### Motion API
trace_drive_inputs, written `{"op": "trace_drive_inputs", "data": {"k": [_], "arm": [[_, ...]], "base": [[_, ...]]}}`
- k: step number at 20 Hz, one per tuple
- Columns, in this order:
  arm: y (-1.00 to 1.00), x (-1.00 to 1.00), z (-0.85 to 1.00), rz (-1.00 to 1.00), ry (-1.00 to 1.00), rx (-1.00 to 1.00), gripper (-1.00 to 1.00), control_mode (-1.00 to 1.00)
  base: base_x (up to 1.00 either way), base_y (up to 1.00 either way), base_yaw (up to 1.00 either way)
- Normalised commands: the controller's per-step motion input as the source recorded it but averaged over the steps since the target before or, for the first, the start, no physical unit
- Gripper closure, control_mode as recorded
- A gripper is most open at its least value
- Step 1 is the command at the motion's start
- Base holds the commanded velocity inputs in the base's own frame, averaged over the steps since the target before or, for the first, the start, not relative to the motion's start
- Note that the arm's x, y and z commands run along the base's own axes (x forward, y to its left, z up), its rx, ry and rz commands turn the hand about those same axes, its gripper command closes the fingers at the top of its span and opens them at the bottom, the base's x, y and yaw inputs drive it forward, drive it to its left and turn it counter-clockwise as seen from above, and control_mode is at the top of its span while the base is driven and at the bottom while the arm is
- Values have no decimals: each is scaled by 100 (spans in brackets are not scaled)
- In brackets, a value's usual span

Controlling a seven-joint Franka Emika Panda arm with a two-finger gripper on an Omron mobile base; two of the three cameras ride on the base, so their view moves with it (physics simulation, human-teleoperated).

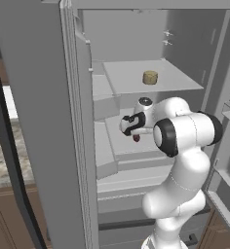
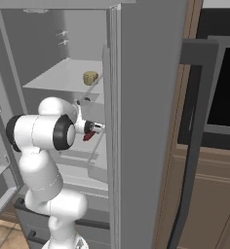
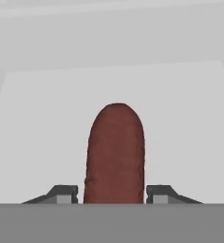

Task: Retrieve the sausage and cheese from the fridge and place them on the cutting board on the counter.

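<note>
My gripper [image 3: 115,193] looks open around the dark red rounded sausage [image 3: 115,154] over the fridge's pale grey shelf [image 3: 38,142]; I reckon a shallow end-grip could slip on pull-out.

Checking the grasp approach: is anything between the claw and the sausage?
Nothing visible. In the hand view the sausage lies directly between the claw fingertips, on the fridge shelf below the cheese.
</note>
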Motion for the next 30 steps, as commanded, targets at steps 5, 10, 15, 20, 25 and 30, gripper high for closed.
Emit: {"op": "trace_drive_inputs", "data": {"k": [5, 10, 15, 20, 25, 30], "arm": [[-5, -28, -15, 2, -2, -14, 100, -100], [0, -60, 33, 6, -1, -8, 100, -100], [-6, -4, 91, 0, 7, 7, 100, -100], [-2, -64, 21, 0, 3, 4, 100, -100], [-12, -83, 52, 0, 0, 10, 100, -100], [-6, -99, 38, 0, 0, 4, 100, -100]], "base": [[0, 0, 0], [0, 0, 0], [0, 0, 0], [0, 0, 0], [0, 0, 0], [0, 0, 0]]}}
